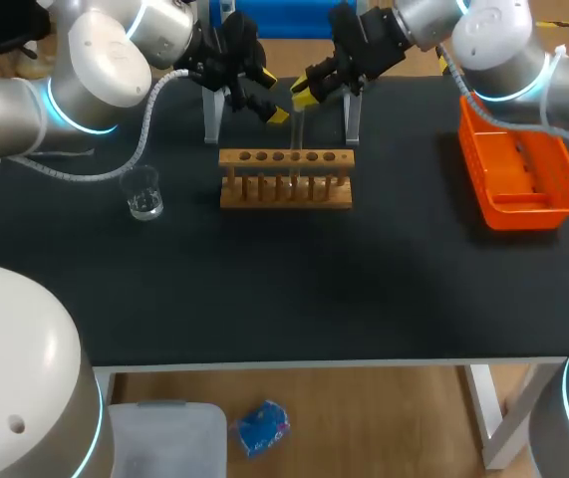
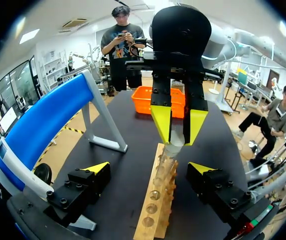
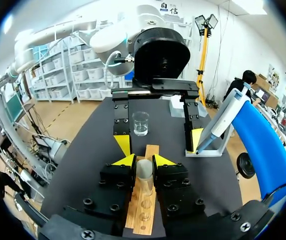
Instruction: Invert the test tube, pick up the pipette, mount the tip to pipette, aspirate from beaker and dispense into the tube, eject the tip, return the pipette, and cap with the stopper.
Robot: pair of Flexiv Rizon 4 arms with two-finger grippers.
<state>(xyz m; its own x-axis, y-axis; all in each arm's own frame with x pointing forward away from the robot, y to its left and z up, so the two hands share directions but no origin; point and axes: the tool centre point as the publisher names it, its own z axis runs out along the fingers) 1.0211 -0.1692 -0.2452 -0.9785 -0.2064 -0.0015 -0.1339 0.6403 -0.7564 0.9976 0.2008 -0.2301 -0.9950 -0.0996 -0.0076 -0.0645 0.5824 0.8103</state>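
**Test tube gripped over the rack**

Test tube, clear glass, clamped from two sides between the right fingers, yellow tips pressed against its upper part. Held roughly vertical over the middle of the wooden rack, lower end down at the row of holes; whether seated in a hole, impossible to tell.

Left fingers spread wide and released, grasping nothing, one yellow tip on each side of the rack's line, facing the right fingers across the tube.

Just behind the rack, a blue pipette stand on pale legs; pipette itself not clearly made out.

Small glass beaker with some clear liquid, near the rack's left end but apart from it, standing on the black tabletop.

Orange bin well off near the tabletop's right edge.

Left arm in from the rear left corner, right arm from the rear right, both ending above the rack.
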